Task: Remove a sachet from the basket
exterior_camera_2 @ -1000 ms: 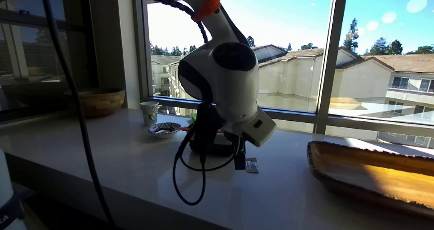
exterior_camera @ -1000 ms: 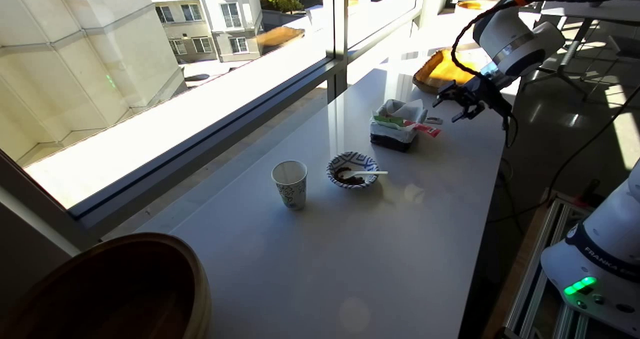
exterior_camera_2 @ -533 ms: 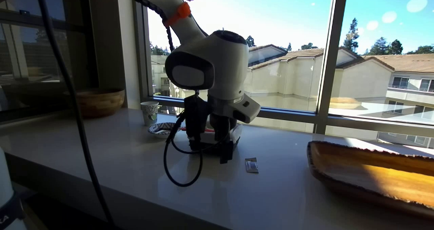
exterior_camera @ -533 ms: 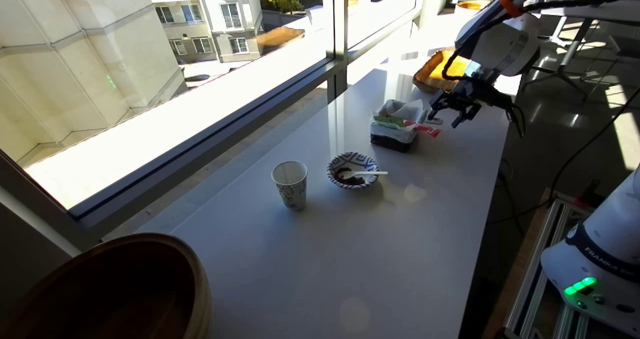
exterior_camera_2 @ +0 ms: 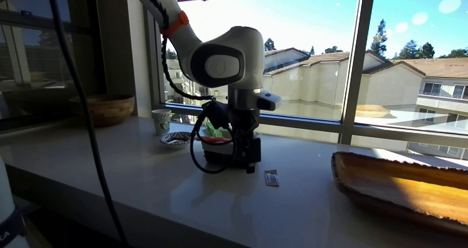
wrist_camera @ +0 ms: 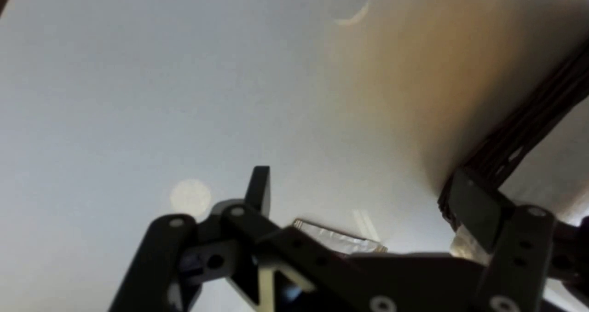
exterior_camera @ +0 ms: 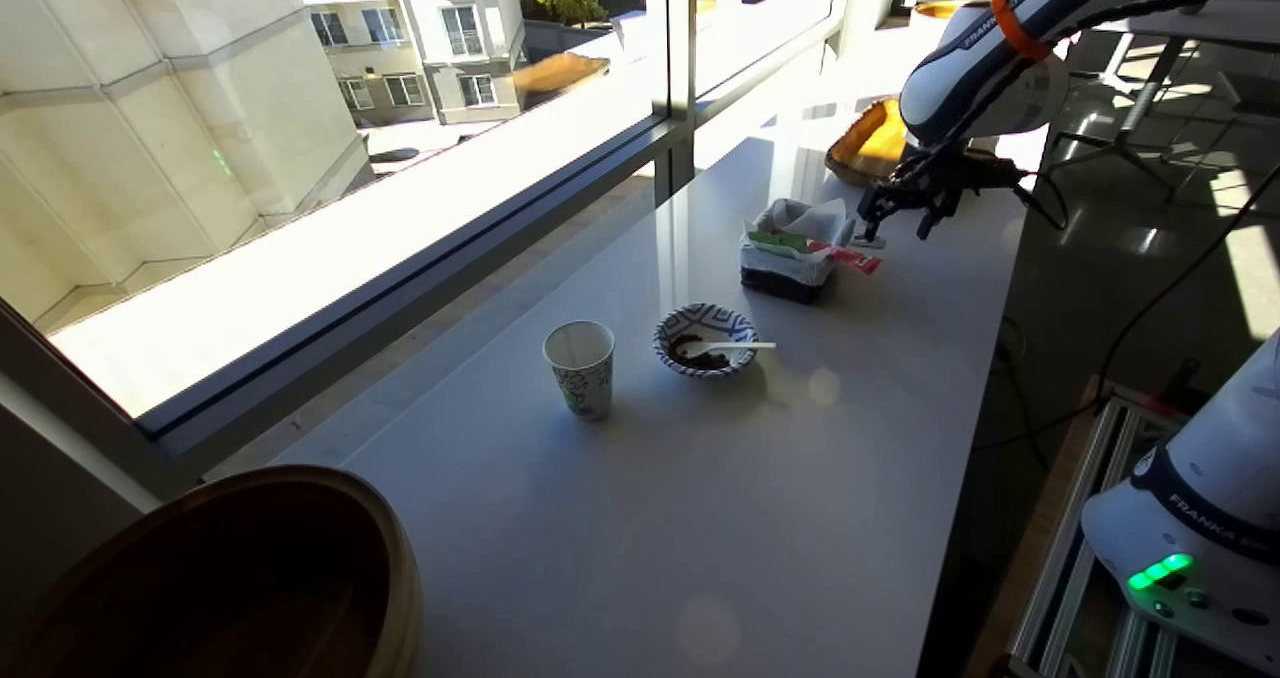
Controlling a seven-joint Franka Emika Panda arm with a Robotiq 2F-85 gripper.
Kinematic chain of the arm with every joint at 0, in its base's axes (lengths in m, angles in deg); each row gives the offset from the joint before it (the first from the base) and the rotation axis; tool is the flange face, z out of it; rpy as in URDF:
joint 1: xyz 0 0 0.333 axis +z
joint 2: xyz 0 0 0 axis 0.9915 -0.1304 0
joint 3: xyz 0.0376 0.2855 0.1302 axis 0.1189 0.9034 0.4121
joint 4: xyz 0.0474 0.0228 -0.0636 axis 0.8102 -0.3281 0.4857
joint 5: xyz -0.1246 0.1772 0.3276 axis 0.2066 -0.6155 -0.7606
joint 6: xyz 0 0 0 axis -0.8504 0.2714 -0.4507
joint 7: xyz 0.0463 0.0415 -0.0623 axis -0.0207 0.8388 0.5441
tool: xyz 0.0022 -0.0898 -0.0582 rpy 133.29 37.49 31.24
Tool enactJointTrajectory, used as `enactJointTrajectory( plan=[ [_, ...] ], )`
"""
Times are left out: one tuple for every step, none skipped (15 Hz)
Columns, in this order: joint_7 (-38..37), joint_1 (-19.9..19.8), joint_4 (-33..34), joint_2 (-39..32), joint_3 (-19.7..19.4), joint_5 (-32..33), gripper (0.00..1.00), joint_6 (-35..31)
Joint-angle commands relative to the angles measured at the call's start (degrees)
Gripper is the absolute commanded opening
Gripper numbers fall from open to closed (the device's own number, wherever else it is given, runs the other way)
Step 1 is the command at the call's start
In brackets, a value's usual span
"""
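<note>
Gripper (exterior_camera: 898, 230) hangs just beside the basket (exterior_camera: 775, 284), fingers (wrist_camera: 260, 190) spread well apart, nothing held. In the wrist view one finger overlaps the basket's corner; contact, can't tell. Silver packet (exterior_camera_2: 271, 178) flat on the counter (exterior_camera: 720, 518), just outside the basket at the gripper's end; loose, so probably not the one wanted. Red sachet (exterior_camera: 848, 256) slants over the basket's rim, long axis running out about at the corner away from the gripper, tip overhanging; green sachet (exterior_camera: 778, 243) next to it at the basket's mouth. Reading: gripper should travel along the basket's outer side to meet that tip. Line between fingers looks nearer along the red sachet than across it, so a wrist turn seems called for before a pinch. Neither sachet lifted out yet. Bowl (exterior_camera: 705, 318) near the basket, past the red tip; cup (exterior_camera: 585, 373) farther from the basket, same way; wooden tray (exterior_camera_2: 365, 165) well apart, off the basket's opposite end.
</note>
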Motion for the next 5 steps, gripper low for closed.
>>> enactJointTrajectory(
  plan=[
    [-0.8,-0.5,0.6,0.1,0.2,1.4,1.00,0.7],
    [-1.0,-0.3,0.9,0.1,-0.1,1.8,1.00,1.0],
    [-1.0,-0.2,1.0,0.1,-0.2,2.0,1.00,1.1],
    [-1.0,-0.2,1.0,0.1,-0.3,2.1,1.00,1.1],
    [-1.0,-0.2,1.0,0.1,-0.3,2.1,1.00,1.1]
  ],
)
